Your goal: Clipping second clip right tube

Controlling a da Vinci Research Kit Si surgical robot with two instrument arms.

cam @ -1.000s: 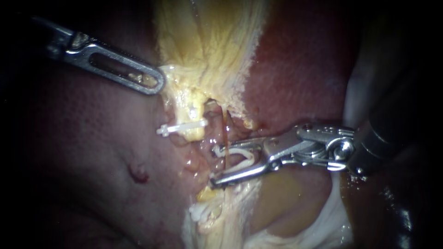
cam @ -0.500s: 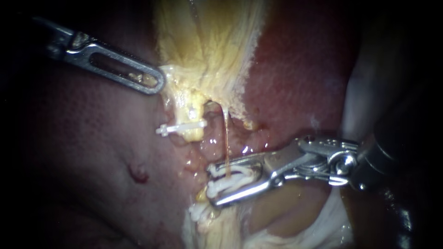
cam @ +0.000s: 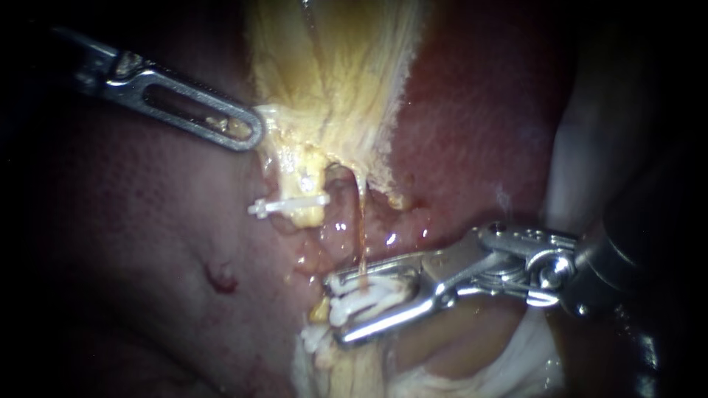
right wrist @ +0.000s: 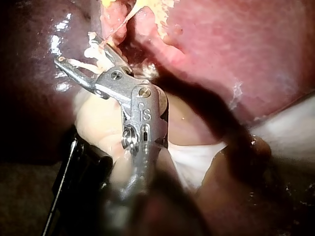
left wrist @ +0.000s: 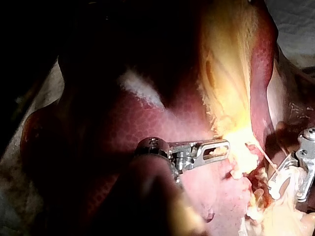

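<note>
– The right tube (cam: 362, 221), where is it now?
– It is the thin brownish strand that hangs down from the yellow tissue (cam: 332, 81) and goes in between the jaws of the right instrument (cam: 335, 309). It looks stretched and very slender.
– Does the instrument hold something?
– Yes. Its jaws carry a white clip (cam: 372, 295) and touch it from both sides. There is a gap between them, so I judge that the clip is not locked. The tube enters the clip near its middle, but I cannot see how deep it sits.
– What can go wrong from here?
– Three things, I think. If the instrument pulls sideways or downward while it squeezes, such a thin tube can tear where it leaves the yellow tissue. If the tube slips toward the open tips, the clip can close on only a part of it, or beside it. Also a lower clip (cam: 316, 337), white too, lies just below the lower jaw, so near that the new one can land on it or catch it.
– And the left instrument (cam: 251, 133)?
– Its jaws are closed on the edge of the yellow tissue and hold it up, over the liver (cam: 147, 243). If that grip slides off, the tension goes and the tube can fall out of the clip. A third clip (cam: 289, 204) sits across the pale stump (cam: 306, 184) beside the tube, apart from the jaws.
</note>
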